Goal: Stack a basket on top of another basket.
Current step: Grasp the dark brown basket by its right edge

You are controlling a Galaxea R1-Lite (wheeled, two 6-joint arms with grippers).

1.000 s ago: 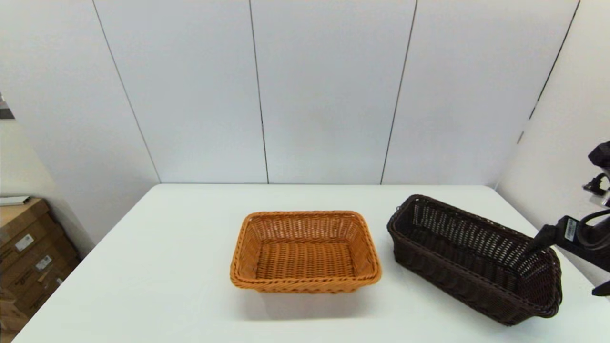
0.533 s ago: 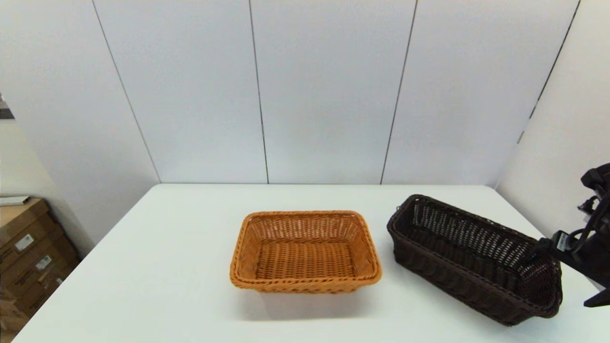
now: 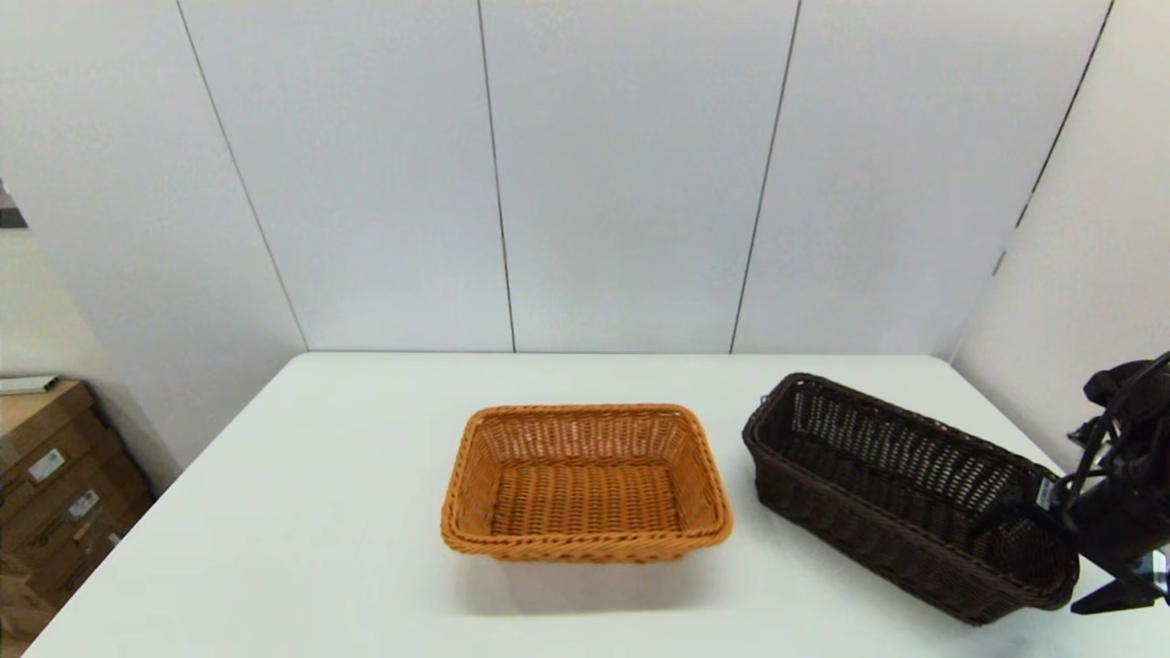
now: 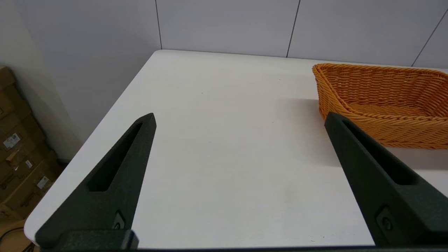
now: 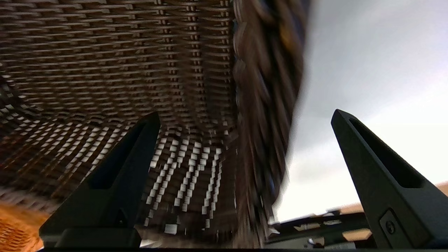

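The right gripper (image 5: pixel 245 117) sits at the near right end of the dark basket (image 3: pixel 900 493), fingers (image 5: pixel 119 168) spread wide, one inside the basket and the other outside its end wall, astride the rim. The left gripper (image 4: pixel 239 119) hangs over the counter (image 4: pixel 227 147) left of the orange basket (image 4: pixel 385 101), fingers wide apart, holding nothing.

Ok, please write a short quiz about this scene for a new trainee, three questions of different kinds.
1. True or false: the dark basket already sits on the orange basket.
2. Which end effector straddles the dark basket's end wall: A left, B right?
3. Fill in: both baskets rest on the white ____.

Key: 1 false, they stand apart, side by side. 2 B, the right end effector, open. The left end effector hangs open over the table. 3 table.
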